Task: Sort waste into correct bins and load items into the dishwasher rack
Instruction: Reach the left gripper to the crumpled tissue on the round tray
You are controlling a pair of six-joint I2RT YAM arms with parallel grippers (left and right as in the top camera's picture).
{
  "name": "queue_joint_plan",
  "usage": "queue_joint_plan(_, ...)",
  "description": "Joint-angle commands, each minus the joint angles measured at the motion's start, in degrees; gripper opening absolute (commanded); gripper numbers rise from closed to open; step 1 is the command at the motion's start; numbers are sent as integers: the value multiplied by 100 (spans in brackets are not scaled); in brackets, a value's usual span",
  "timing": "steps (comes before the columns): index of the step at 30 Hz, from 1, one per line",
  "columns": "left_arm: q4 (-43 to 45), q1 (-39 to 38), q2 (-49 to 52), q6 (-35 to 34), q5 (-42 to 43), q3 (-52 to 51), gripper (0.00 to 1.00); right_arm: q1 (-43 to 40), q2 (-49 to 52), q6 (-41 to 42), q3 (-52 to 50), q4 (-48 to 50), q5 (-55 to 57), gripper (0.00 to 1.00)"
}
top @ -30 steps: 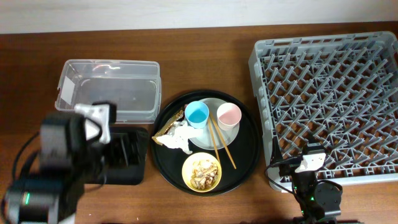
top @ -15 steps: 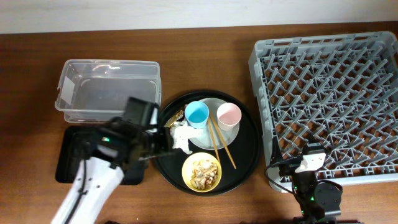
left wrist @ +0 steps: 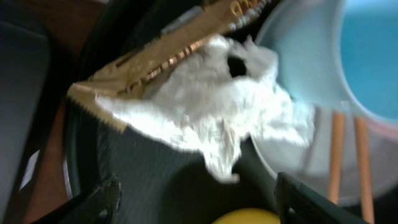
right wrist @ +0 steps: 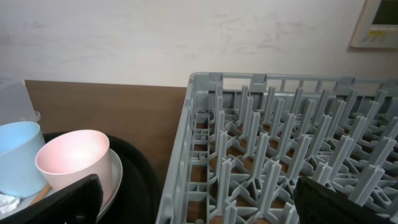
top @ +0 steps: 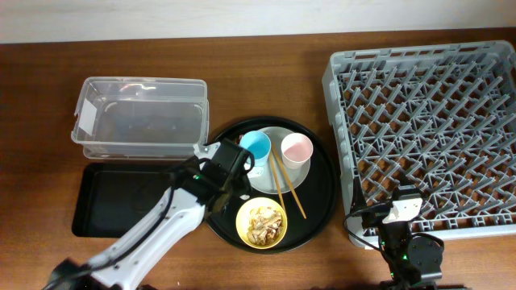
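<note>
The grey rack (top: 423,137) fills the right end of the tabletop (top: 48,64), up into the far right corner. A strip of bare wood runs between it and the round black tray (top: 322,193) in the middle. The clear box (top: 141,121) sits toward the far left corner, its white label (top: 83,119) too small to read. The flat black tray (top: 113,197) lies in front of it.

The round tray carries a plate (top: 276,134) with a blue cup (top: 256,147) and pink cup (top: 296,149) on it. There are also chopsticks (top: 288,189) and a yellow bowl (top: 242,219) of food scraps (top: 263,223).

From overhead the left arm hides the napkin (left wrist: 211,112). The wrist view shows it touching the brown wrapper (left wrist: 149,59), whose print is blurred, with the left claw (left wrist: 199,202) spread open above. The right claw (right wrist: 199,205), at the rack's near edge, is spread open and holds nothing.
</note>
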Motion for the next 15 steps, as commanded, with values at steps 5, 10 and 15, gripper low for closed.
queue_joint_plan(5,881,-24,1075,-293,-358,-48,75,31,-48,-13,-31,-26,26,99)
queue_joint_plan(10,1115,-13,1458,-291,-603,-48,73,31,-48,-13,-31,-26,26,99)
queue_joint_plan(15,1099,-24,1467,-291,-610,-48,50,31,-48,-13,-31,-26,26,99)
